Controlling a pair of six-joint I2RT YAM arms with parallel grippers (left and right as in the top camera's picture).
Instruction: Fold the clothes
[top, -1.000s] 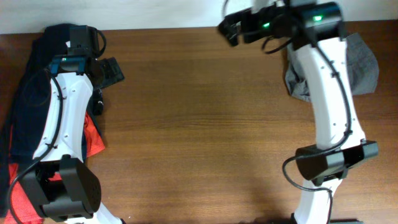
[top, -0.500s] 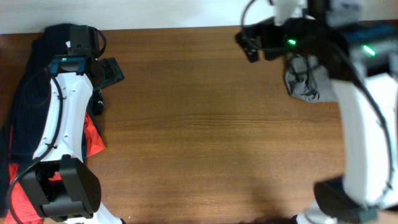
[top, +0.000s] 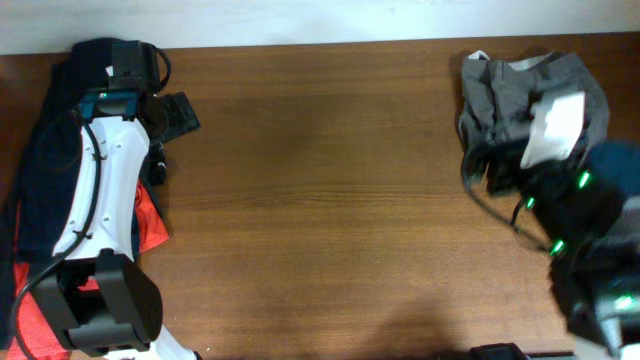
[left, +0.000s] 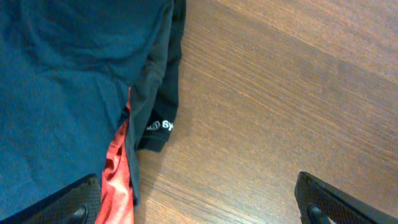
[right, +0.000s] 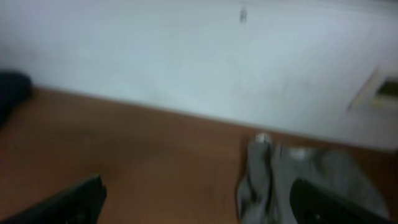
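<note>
The clothes (top: 515, 90) are a crumpled grey heap at the table's back right corner; in the blurred right wrist view the clothes (right: 283, 180) lie ahead and to the right. My right gripper (right: 202, 210) is open and empty, and its right fingertip (right: 333, 202) stands in front of the heap. From overhead my right gripper (top: 497, 170) is a dark blur just in front of the heap. My left gripper (left: 199, 210) hangs open over the edge of the garment pile at the far left, holding nothing. In the overhead view the left gripper (top: 172, 125) is at the edge of the garment pile.
A dark navy garment (left: 68, 74) and an orange-red garment (left: 116, 177) lie heaped along the table's left edge under my left arm (top: 95, 190). The wooden table (top: 320, 200) stretches between the arms. A white wall (right: 199, 50) rises behind the back edge.
My right arm has swung from the back of the table towards the front right, uncovering the grey heap. The left arm has stayed put.
</note>
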